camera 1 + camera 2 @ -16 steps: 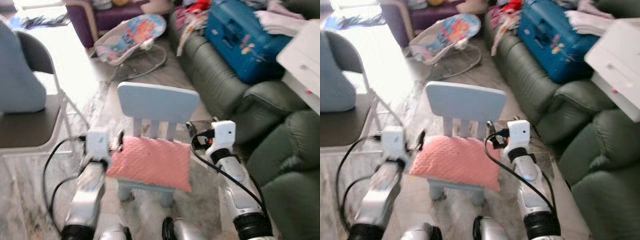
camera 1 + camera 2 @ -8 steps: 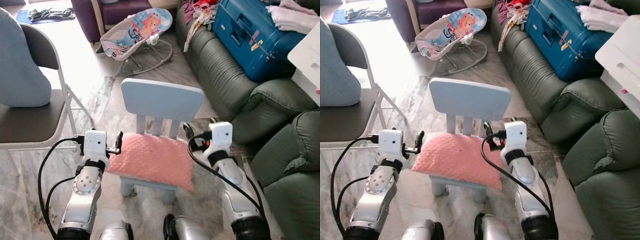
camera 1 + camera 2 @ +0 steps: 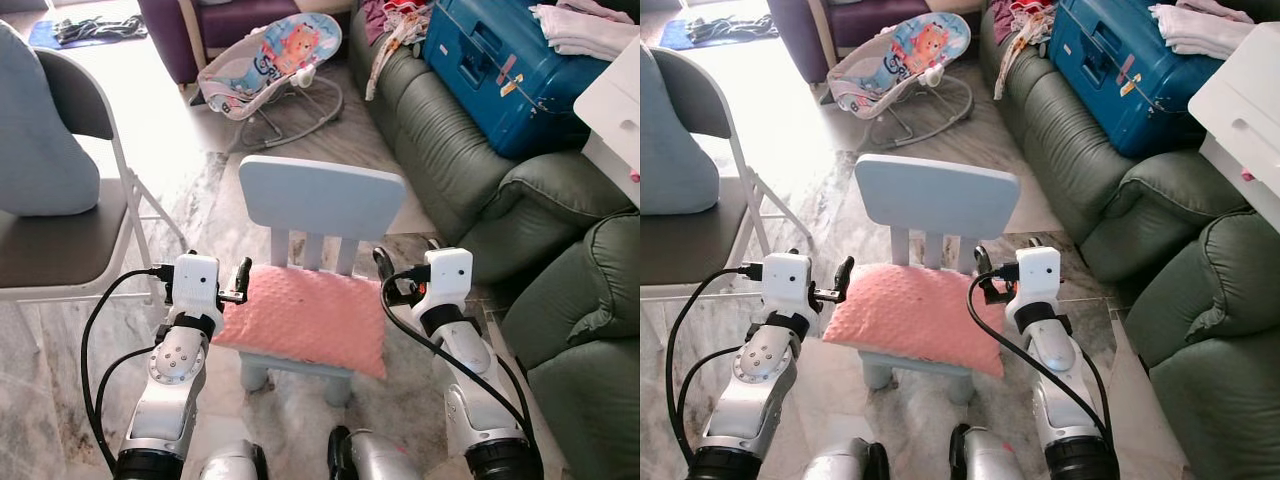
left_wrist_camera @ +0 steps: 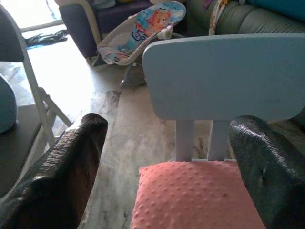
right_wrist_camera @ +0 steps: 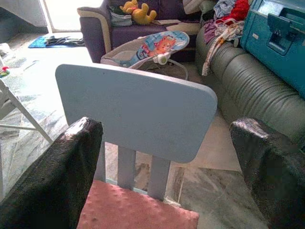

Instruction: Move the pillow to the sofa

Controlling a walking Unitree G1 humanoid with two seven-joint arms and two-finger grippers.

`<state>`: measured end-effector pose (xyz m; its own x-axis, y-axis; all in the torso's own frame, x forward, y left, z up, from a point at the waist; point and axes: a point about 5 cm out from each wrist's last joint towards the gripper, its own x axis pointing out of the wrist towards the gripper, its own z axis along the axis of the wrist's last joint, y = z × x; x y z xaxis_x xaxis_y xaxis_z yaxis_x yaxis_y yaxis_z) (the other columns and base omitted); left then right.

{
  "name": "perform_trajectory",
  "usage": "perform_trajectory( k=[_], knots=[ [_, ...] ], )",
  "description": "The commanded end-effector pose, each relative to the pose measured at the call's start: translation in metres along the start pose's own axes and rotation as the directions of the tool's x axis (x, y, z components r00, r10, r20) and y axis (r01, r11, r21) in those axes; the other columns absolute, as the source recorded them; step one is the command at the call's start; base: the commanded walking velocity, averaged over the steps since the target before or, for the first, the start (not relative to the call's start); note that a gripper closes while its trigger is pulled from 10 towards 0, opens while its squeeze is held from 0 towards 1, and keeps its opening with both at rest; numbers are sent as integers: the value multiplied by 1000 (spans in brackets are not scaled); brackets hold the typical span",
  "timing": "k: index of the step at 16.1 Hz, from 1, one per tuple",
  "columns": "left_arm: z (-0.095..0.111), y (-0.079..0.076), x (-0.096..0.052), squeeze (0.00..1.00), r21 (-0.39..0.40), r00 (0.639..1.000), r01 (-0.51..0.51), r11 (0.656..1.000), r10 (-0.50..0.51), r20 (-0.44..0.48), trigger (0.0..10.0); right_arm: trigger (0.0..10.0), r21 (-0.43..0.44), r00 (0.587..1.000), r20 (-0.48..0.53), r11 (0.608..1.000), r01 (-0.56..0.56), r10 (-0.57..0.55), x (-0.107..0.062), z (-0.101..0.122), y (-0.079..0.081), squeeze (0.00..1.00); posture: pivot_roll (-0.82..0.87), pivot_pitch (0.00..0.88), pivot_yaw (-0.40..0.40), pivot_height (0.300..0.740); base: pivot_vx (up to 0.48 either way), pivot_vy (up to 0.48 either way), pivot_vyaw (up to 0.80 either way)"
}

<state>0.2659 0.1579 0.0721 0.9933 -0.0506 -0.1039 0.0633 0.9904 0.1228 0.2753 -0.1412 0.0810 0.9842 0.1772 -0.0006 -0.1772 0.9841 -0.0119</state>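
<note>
The pink pillow (image 3: 305, 318) lies flat on the seat of a small pale-blue chair (image 3: 318, 203), directly in front of the robot. The left gripper (image 3: 238, 287) sits at the pillow's left edge and the right gripper (image 3: 384, 272) at its right edge — both with fingers spread wide, holding nothing. From the head views it is hard to tell whether the fingertips touch the fabric or hang just beside it. This looks like the approach step: the pillow is bracketed but not yet grasped. The next move calls for closing on the soft edges — or squeezing inward with both arms — then lifting and turning right toward the green sofa (image 3: 455, 150), where a blue suitcase (image 3: 500, 70) fills part of the seat.
</note>
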Motion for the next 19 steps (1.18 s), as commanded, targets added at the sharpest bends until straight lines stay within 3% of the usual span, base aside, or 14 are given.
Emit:
perform_trajectory(
  k=[1,19],
  knots=[
    [-2,2,-1,0,6,1000,-17,1000,17,-17,10000,10000,5,1000,7,1000,-5,5,-1,3,0,0,2,141,-18,740,0,0,0],
    [0,-2,3,0,-15,1000,5,1000,-5,-22,10000,10000,0,1000,-6,1000,2,-2,-2,0,-3,0,-5,145,-17,740,0,0,0]
  ],
)
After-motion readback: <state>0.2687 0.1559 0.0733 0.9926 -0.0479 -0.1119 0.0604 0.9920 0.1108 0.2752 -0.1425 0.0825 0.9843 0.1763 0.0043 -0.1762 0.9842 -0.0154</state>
